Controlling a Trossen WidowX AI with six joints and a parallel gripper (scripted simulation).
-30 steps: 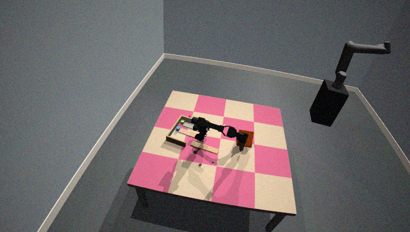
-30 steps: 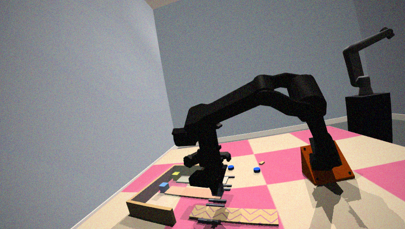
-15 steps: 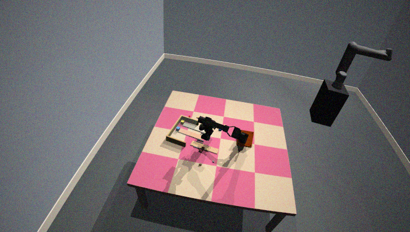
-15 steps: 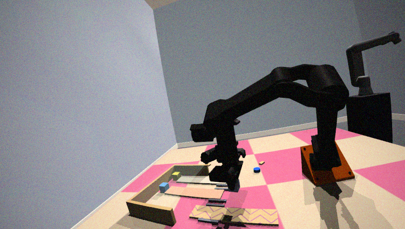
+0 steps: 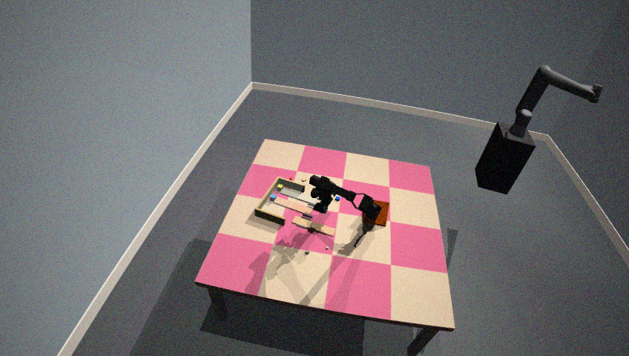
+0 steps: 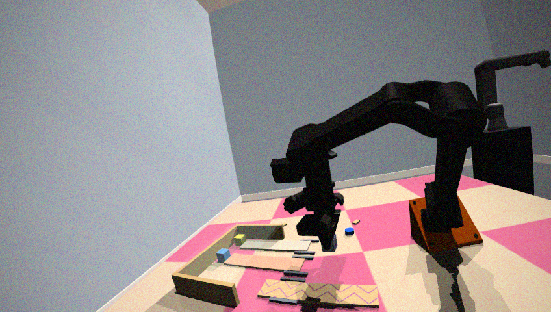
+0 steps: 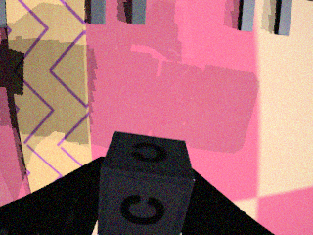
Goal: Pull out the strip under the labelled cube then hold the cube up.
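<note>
Cube: the grey one, a dark C on each of the two faces I can see, is up in the air above the table.
Jaws: the jaws are part-way open, clamped on the cube's sides.
Zigzag strip: the yellow one lies on the table, well clear of the frame.
Other strips: a pink one and a pale one lie side by side, reaching into the frame.
Other cubes: blue by the pink strip's end, yellow by the pale one's.
Disc: a blue one sits between the jaws and the arm's orange base.
</note>
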